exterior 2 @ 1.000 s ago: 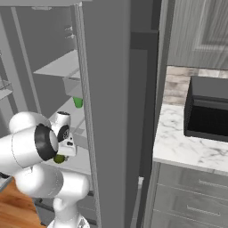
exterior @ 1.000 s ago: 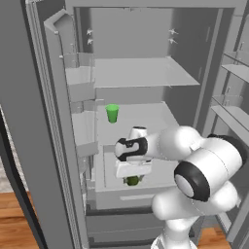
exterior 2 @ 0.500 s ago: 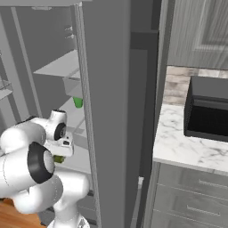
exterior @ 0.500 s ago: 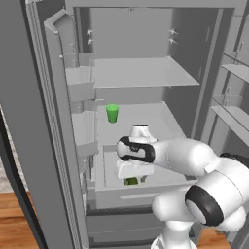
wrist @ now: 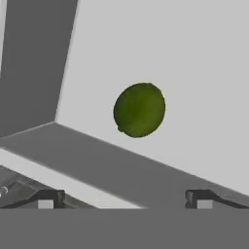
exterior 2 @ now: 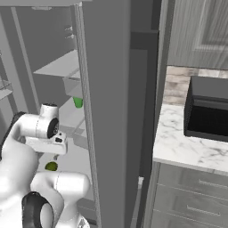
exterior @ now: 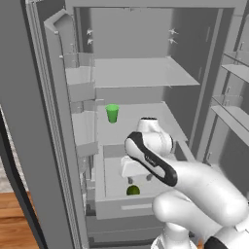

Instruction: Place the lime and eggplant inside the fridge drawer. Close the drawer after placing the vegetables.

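Observation:
The lime [exterior: 133,190] lies free on the floor of the open fridge drawer [exterior: 121,208], near its front wall. My gripper [exterior: 139,178] hangs just above it, open, with nothing between its fingers. From the right base view the lime [exterior 2: 51,166] sits below the gripper [exterior 2: 55,156]. In the hand view the lime [wrist: 139,109] rests on the pale drawer floor [wrist: 204,58], and the two fingertips [wrist: 46,199] stand wide apart at the bottom. The eggplant is out of view.
A bright green cup [exterior: 112,113] stands on the shelf above the drawer. The open fridge door [exterior: 34,121] with its bins stands to the left. Right of the fridge is a marble counter [exterior 2: 178,147] with a black box-shaped appliance on it.
The lime has dropped from between the fingers to the drawer floor. The gripper has let go, and the arm's elbow has swung down and to the right.

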